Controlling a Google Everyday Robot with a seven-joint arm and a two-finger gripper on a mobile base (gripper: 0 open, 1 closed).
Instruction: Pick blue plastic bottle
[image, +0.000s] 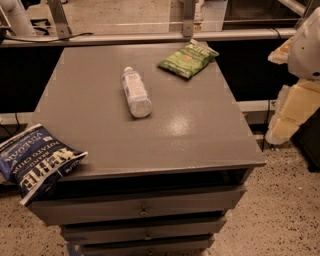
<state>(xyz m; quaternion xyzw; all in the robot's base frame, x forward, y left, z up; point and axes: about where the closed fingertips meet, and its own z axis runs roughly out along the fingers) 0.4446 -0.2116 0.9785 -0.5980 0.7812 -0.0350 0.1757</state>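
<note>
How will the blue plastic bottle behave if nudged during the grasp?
The blue plastic bottle lies on its side on the flat table, so it may roll sideways. Smooth clear plastic looks somewhat slippery and probably light. The gripper hangs beside the table at the picture's right, apart from it.

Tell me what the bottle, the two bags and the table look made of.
Bottle: clear bluish plastic, see-through wall, white cap. Green bag and blue bag: crinkled glossy film, probably plastic. Table: grey, satin, maybe painted metal or laminate; a glare patch shows. Gripper, off the table's right side: cream, plastic-looking.
</note>
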